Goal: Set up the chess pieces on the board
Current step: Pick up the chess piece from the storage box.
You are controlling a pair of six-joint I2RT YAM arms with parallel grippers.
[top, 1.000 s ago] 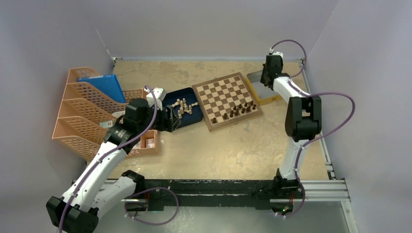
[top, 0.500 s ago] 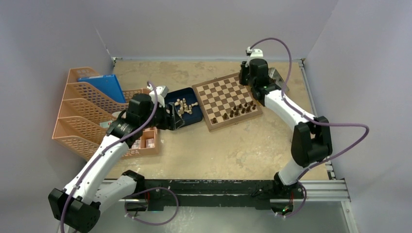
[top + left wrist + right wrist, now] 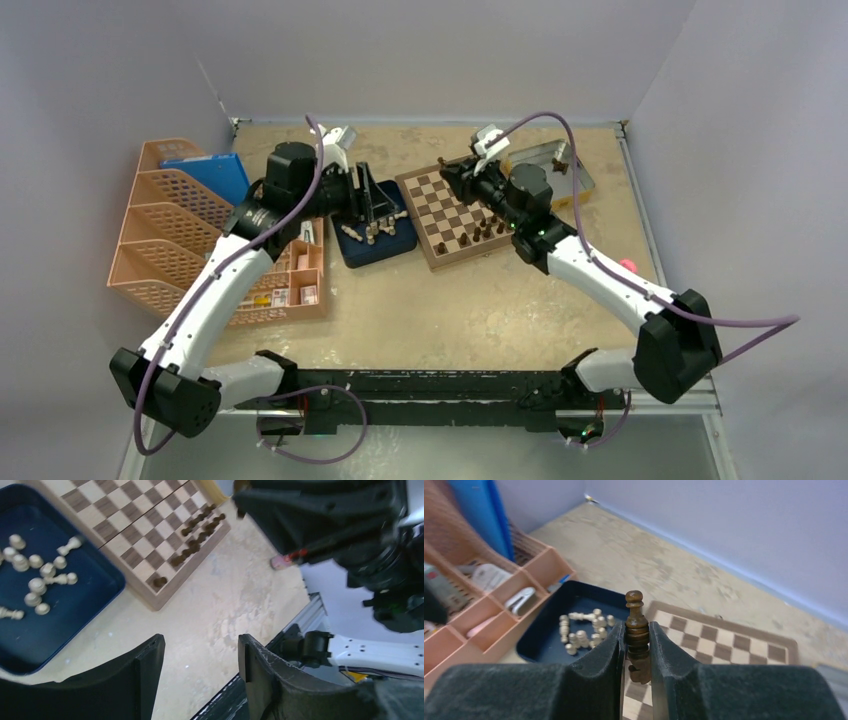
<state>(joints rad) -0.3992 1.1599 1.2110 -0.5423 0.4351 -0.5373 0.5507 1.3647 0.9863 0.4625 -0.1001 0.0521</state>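
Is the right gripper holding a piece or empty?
Holding. The right gripper is shut on a dark chess piece, which stands upright in its grip.

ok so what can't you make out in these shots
- Top view: dark pieces on the board are too small to tell their kinds.
- Right wrist view: the right gripper hides the square beneath its held dark piece.
- Left wrist view: the frame edge cuts off the blue tray.

The board (image 3: 430, 205) is checked tan and dark brown, pale-bordered; dark brown pieces (image 3: 480, 233) line its five o'clock edge. At its nine o'clock, cream pieces (image 3: 370, 232) in a dark blue tray (image 3: 378, 251). Black fingers (image 3: 594, 680) flank one dark brown piece (image 3: 637, 630).
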